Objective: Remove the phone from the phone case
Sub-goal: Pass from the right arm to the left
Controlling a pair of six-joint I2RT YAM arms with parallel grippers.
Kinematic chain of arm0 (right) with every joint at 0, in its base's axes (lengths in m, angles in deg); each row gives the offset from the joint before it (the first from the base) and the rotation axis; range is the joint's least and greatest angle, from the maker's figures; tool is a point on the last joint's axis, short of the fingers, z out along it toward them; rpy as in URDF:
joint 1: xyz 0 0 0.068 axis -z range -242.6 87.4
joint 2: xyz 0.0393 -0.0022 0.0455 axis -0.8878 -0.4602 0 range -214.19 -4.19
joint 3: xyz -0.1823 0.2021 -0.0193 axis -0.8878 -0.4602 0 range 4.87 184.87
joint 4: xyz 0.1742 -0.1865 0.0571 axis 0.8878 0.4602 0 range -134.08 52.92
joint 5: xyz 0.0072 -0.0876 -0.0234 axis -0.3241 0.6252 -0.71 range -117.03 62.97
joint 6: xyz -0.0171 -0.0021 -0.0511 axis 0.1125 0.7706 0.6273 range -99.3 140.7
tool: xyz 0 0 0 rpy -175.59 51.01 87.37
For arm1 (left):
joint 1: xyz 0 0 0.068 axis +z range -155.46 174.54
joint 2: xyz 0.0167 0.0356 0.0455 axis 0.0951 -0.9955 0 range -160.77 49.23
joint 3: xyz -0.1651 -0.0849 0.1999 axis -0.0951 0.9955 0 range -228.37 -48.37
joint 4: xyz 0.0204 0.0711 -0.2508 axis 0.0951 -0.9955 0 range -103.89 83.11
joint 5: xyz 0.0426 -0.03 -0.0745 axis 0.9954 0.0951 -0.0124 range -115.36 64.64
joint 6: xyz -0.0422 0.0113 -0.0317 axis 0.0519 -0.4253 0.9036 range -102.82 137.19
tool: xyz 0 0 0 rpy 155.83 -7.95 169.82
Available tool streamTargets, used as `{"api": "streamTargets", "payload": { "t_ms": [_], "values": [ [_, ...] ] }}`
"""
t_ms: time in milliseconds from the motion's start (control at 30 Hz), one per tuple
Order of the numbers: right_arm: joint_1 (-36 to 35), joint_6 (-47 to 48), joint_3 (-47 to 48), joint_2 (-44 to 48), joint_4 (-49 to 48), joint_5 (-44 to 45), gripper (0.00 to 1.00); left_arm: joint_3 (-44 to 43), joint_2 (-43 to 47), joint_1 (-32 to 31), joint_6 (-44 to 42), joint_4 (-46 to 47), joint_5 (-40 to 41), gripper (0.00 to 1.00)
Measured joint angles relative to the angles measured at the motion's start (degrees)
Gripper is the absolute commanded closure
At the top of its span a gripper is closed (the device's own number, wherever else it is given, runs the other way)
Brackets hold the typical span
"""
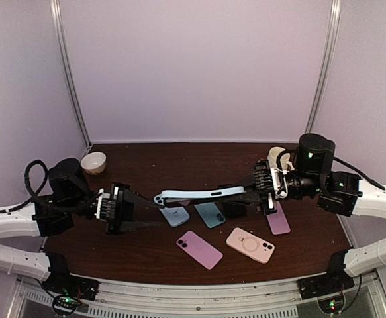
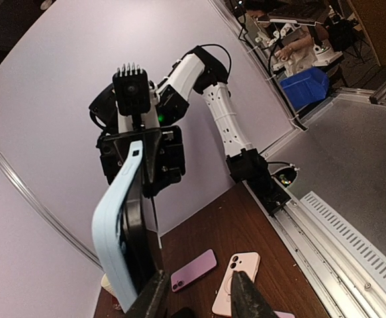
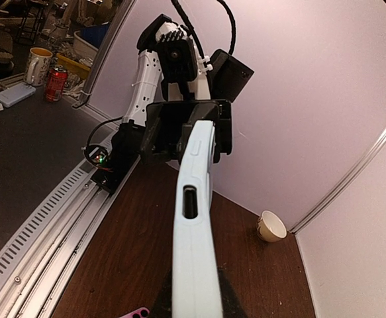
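Note:
A light blue phone case (image 1: 199, 194) hangs lengthwise in the air between the two arms, slightly bowed. My right gripper (image 1: 249, 193) is shut on its right end; in the right wrist view the phone case (image 3: 194, 218) runs straight away from the gripper (image 3: 194, 303). In the left wrist view a dark phone (image 2: 138, 232) sits inside the case (image 2: 113, 225), its edge showing beside the blue rim. My left gripper (image 2: 199, 295) stands partly open at the case's other end. One finger (image 2: 150, 298) lies against the case and the other finger (image 2: 249, 299) is apart from it.
Several loose phones and cases lie on the brown table (image 1: 146, 252) under the held case: a blue phone (image 1: 175, 215), a teal phone (image 1: 210, 214), a magenta phone (image 1: 199, 249), a peach case (image 1: 250, 244) and a purple phone (image 1: 278, 218). A small cream bowl (image 1: 93, 161) stands back left.

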Motion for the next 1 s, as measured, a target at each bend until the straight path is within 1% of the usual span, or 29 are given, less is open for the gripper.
{"api": "streamTargets", "payload": {
  "t_ms": [1000],
  "values": [
    [-0.33,-0.22,0.00,-0.39,-0.24,-1.36,1.00,0.00,0.46,0.00,-0.26,-0.59,2.19,0.67]
  ]
}}
